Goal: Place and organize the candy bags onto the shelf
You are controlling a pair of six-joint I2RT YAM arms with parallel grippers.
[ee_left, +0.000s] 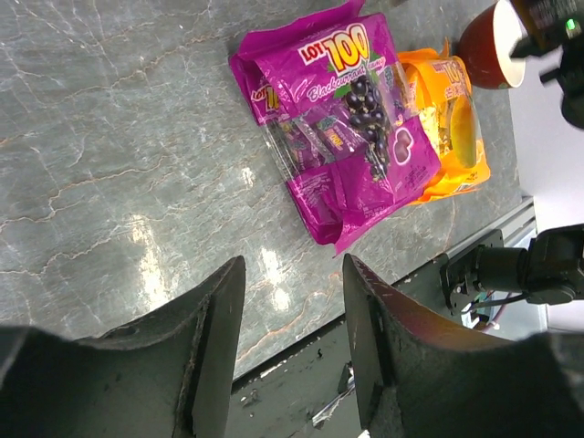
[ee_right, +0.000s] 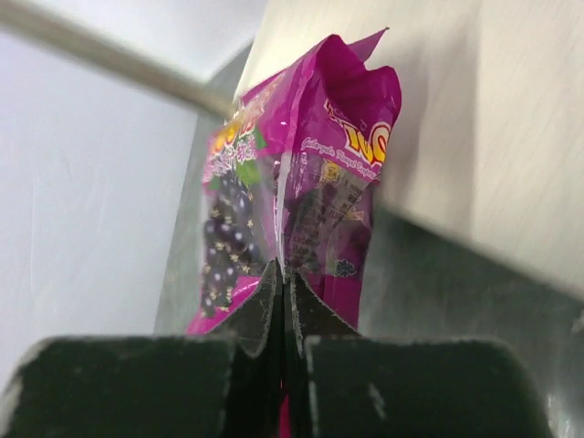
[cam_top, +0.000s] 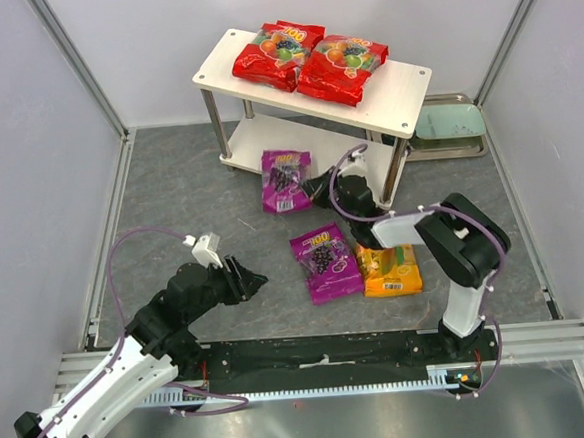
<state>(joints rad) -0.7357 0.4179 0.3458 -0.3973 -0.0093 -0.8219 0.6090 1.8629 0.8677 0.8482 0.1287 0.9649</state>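
Note:
Two red candy bags lie on the top board of the cream shelf. A purple candy bag hangs in the air in front of the shelf, and my right gripper is shut on its edge. A second purple bag lies mid-table, partly overlapping an orange bag. My left gripper hovers open to the left of that purple bag, with nothing between its fingers.
A pale green metal tray rests at the back right beside the shelf. The shelf's lower board and a silver leg stand close to the right gripper. White walls enclose the table on three sides.

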